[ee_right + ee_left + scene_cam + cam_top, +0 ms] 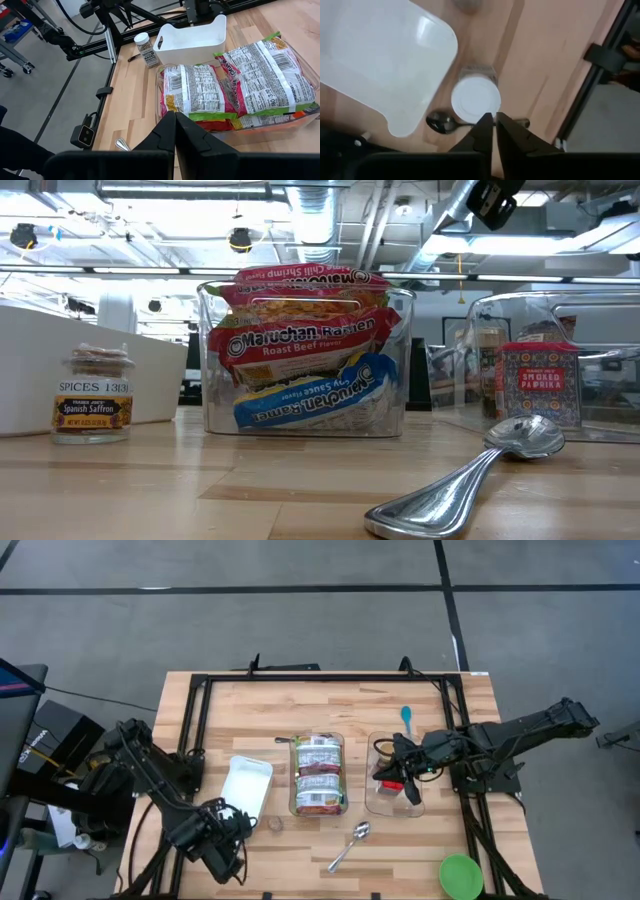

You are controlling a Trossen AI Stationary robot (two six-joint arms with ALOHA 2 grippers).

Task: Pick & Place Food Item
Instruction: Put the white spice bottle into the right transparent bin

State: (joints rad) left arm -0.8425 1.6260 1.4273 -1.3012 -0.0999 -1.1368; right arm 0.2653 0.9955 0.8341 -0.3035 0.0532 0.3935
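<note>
A clear bin (319, 775) at the table's middle holds several ramen packets (305, 355), also seen in the right wrist view (240, 85). A spice jar (275, 823) with a white lid (475, 98) stands upright on the table next to a white bin (247, 785). A red paprika tin (540, 385) stands in a second clear bin (395, 802) on the right. My left gripper (243, 823) is shut, points down and hovers just beside the jar. My right gripper (392, 768) is shut and empty above the right bin.
A metal spoon (350, 845) lies near the front edge. A small dark spoon (442, 122) lies by the jar. A blue spoon (407, 720) lies behind the right bin. A green round thing (461, 875) sits at the front right corner. A black frame (190, 720) borders the table.
</note>
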